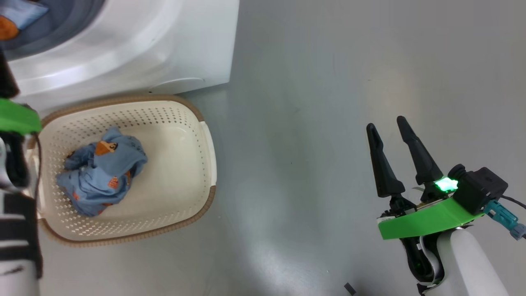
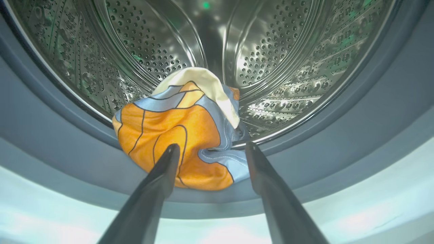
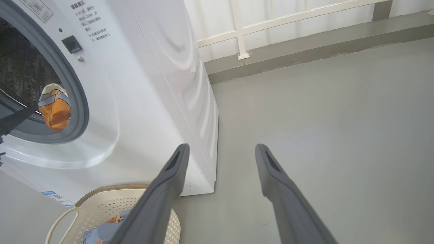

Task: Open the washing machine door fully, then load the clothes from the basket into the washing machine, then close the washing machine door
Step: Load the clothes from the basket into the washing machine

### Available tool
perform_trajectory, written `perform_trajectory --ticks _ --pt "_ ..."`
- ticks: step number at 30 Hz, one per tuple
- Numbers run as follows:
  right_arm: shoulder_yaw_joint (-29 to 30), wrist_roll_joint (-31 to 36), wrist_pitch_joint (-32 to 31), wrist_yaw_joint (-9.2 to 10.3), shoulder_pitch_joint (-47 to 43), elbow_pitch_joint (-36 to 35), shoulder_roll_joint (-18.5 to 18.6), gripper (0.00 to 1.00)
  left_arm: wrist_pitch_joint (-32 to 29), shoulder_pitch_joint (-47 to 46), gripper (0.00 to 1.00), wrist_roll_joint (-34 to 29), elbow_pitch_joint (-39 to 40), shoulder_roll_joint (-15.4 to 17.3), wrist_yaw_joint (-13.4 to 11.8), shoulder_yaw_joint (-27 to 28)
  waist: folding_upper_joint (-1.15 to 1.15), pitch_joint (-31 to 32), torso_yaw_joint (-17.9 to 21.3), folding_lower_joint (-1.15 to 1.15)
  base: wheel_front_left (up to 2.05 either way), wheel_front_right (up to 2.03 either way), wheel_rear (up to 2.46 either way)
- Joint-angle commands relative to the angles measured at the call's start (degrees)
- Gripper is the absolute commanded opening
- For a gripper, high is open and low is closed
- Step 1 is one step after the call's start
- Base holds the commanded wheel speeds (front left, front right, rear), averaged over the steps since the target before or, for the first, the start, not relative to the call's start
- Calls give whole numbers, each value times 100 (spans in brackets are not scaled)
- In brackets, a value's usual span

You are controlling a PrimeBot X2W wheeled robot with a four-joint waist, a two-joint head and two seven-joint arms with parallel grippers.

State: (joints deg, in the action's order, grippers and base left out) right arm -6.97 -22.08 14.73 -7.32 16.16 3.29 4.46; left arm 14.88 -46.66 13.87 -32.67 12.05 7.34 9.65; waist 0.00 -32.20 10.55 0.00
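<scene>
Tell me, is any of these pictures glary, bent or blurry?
Left wrist view: the steel drum throws hard glints and green flecks, and its rim bows. Head view: the green light on the right gripper is blown out, and the floor glares softly. Right wrist view: even light, and the washing machine leans.

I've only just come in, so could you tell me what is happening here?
The robot is loading laundry. The left arm's fingers stand open at the drum of the washing machine, where one blue-and-orange garment lies on the grey seal, ungripped. A second garment sits in the basket on the floor. The right arm's fingers hang open over the floor, holding nothing.
</scene>
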Motion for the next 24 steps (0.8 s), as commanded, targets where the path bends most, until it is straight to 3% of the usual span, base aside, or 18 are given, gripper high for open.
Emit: perform_trajectory --ticks 1,24 --pt "-110 50 27 -17 -201 -142 45 100 12 160 100 -74 192 229 14 120 0 39 -46 0 0 0 0" --pt "62 -36 27 -17 -1000 49 538 100 12 2847 100 -187 1555 -553 14 328 0 1315 -447 0 0 0 0"
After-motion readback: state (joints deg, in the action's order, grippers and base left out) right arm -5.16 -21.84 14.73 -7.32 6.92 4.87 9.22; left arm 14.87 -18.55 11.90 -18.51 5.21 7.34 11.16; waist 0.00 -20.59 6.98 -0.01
